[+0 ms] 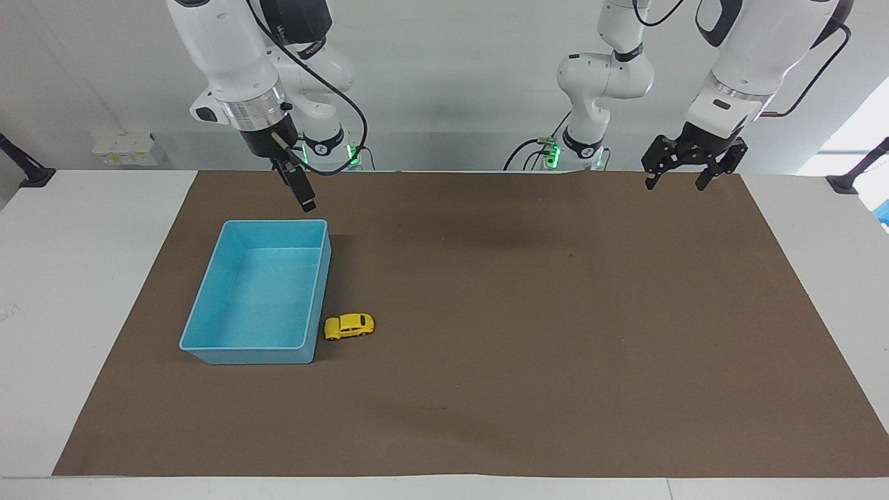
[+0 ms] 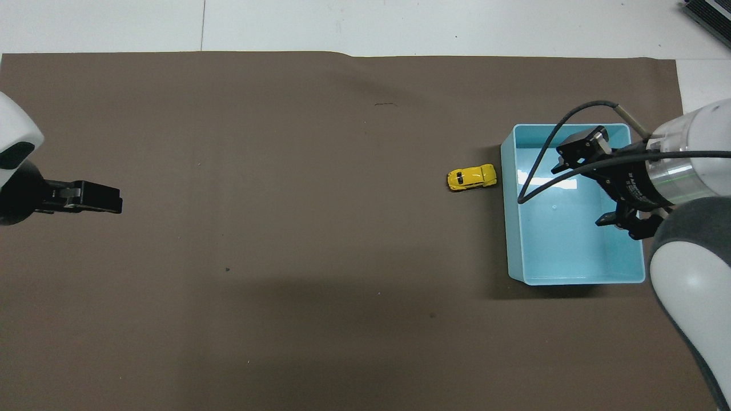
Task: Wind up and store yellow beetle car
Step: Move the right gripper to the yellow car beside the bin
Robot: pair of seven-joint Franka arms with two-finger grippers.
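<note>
Car [image 1: 349, 326] sits on the brown mat [image 1: 528, 333], wheels down, just beside the blue bin [image 1: 208, 303], at the bin corner farthest from the robots. A thin gap shows between them, so it looks apart, not touching. Its long axis runs across the worktop, one end toward the bin wall and the other toward the left arm's end.

R pincer [image 1: 304, 196] hangs up in the air over the bin, jaws wide, holding nothing. From it the car lies toward the left arm's end.

L pincer [image 1: 674, 176] waits over the mat, about midway front to back, at the left arm's end, jaws wide, empty, well apart from the car.

R arm is clearly nearer, so prob. it takes the pick. Judgement: the fingers should close across the car's short width, and the bin wall at one end leaves little room there.
</note>
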